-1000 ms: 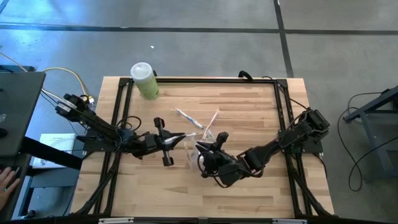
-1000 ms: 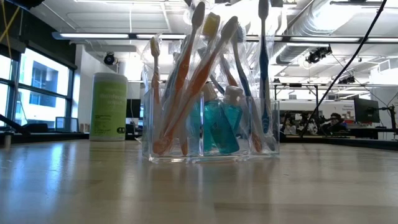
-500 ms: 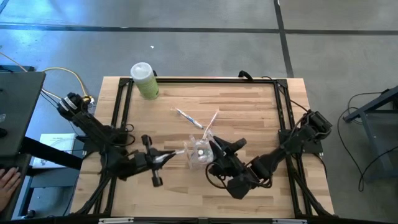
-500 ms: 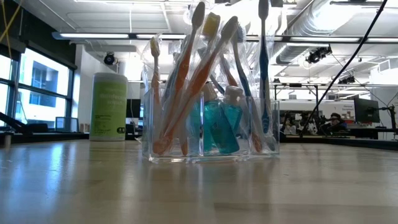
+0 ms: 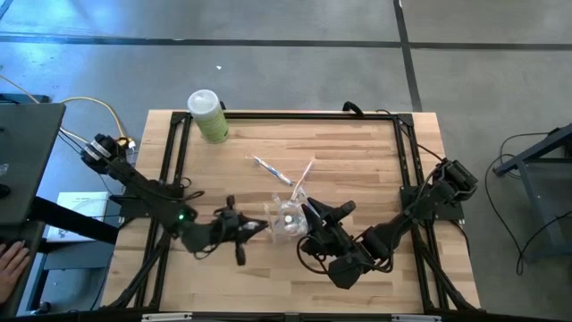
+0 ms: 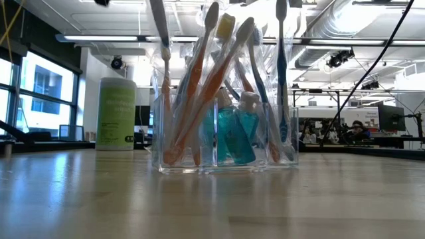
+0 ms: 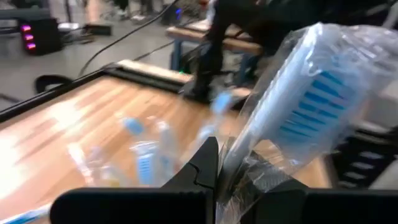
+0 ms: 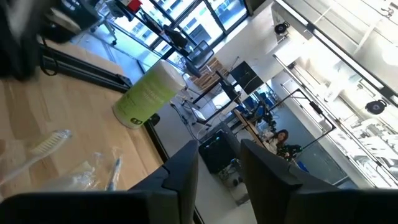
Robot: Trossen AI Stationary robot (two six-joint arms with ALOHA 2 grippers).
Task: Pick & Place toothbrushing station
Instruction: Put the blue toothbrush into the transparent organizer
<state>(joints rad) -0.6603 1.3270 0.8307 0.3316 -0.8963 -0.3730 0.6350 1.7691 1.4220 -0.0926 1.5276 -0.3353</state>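
The clear plastic holder stands mid-table on its flat base, packed with upright toothbrushes and teal bottles. My left gripper hangs just left of the holder, shut on a plastic-wrapped toothbrush with blue bristles. A blurred stick shows above the holder's left side. My right gripper stands open just right of the holder, with nothing between its fingers. One more toothbrush lies flat beyond the holder. My left gripper pinches the wrapped toothbrush between its two fingers, on the wrapper over the handle just below the head. The fingers come about level from the table's left. The bristled head sticks out past the fingertips, clear of the table.
A light-green bottle with a white cap stands at the far left corner and shows in the right wrist view. A black frame runs around the wooden table. A person's hand shows off the table's left.
My left gripper has gone toward the table's near edge, then right toward the holder, rolling as it went, still shut on the wrapped toothbrush. A stick has come into the low view above the holder's left. My right gripper has drawn back from the holder toward the right.
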